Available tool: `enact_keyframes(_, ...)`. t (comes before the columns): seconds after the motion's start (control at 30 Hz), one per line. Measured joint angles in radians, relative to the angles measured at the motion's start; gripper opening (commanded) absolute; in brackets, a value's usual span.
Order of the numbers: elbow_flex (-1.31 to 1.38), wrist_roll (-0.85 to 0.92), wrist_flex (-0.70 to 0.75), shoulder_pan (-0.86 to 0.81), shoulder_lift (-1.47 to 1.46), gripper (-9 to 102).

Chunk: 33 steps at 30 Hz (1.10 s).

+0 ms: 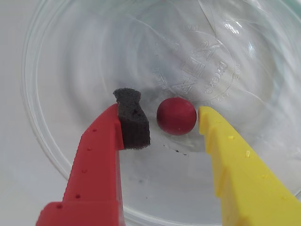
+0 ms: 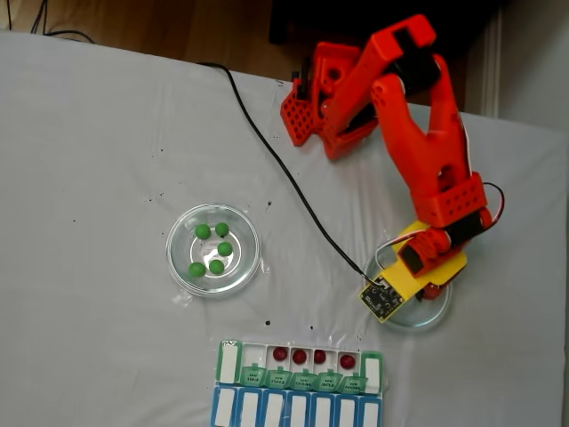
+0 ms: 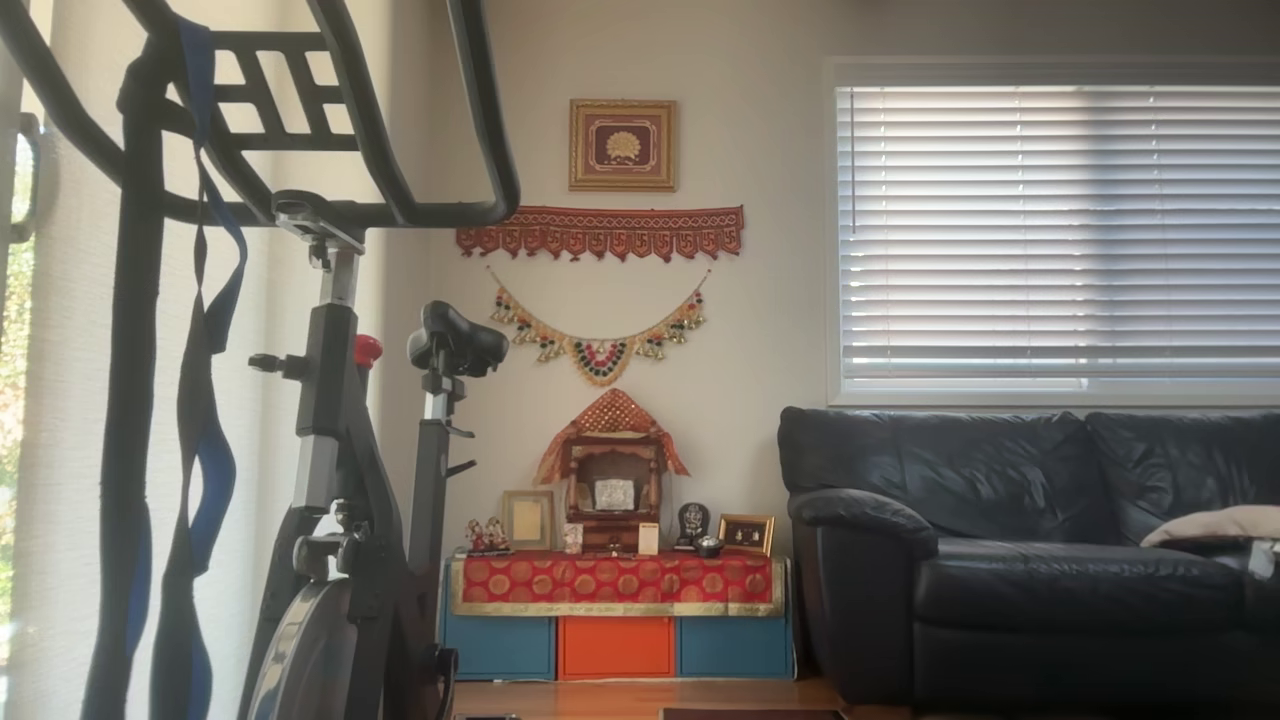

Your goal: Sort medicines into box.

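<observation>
We're down inside the clear glass dish (image 1: 56,141) on the right of the fixed view, and the gripper (image 1: 174,123) has its two fingers spread w/ one dark red ball (image 1: 176,116) sitting between them on the dish floor. The red finger (image 1: 96,165) carries a black foam pad (image 1: 133,119) at its tip; the yellow finger (image 1: 235,165) is bare. Neither looks to be touching the ball yet, a sliver of gap shows on each side, so it's bracketed, not pinched. Over in the fixed view, the arm (image 2: 418,142) hangs over that same dish (image 2: 434,317). Progress check: the pill organiser (image 2: 372,372) at the bottom edge has its green lids (image 2: 302,381) flipped open, and we count four red balls (image 2: 280,353) already sitting in its compartments, one apiece as far as we can tell, w/ the leftmost open slot apparently empty. So reds look nearly done, this being prob. the last one, though the arm hides part of the dish. The other glass dish (image 2: 182,267) to the left holds five green balls (image 2: 203,231), untouched. We'd call it roughly 40% done: one red to close on and carry, then all the greens. The blue-framed row (image 2: 216,414) below sits shut.
</observation>
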<state>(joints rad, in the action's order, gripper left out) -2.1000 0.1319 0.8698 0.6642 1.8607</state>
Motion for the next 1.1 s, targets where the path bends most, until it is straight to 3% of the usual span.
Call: enact_keyframes(1.1, 0.058, 0.0, 0.086, 0.0, -0.041, 24)
